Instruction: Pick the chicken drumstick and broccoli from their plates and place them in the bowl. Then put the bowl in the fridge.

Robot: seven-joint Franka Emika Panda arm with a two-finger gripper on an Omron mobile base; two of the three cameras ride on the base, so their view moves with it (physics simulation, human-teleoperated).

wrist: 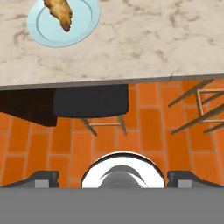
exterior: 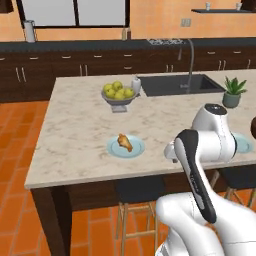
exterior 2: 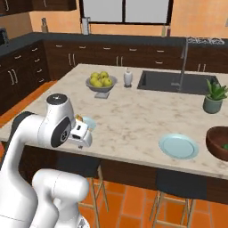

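**Drumstick waits on its plate at the worktop's near edge**

In the left base view, the chicken drumstick lies on a light-blue plate at centre frame, close to the front edge of the marble worktop. Above it stands a grey footed bowl of yellow-green fruit, with a dark sink and a potted plant toward the upper right. The white arm rises from the lower right, covering most of a second plate at the right edge.

In the right base view, the arm hides most of the drumstick's plate at left centre; the second plate sits bare at lower right, and the dark reddish-brown bowl stands just right of it at the frame's edge, something green showing inside.

In the hand view, the drumstick and its plate sit in the upper left, above the worktop edge; a dark stool and orange tile floor fill the middle. The gripper shows two tips set wide apart at the bottom, released and holding nothing.
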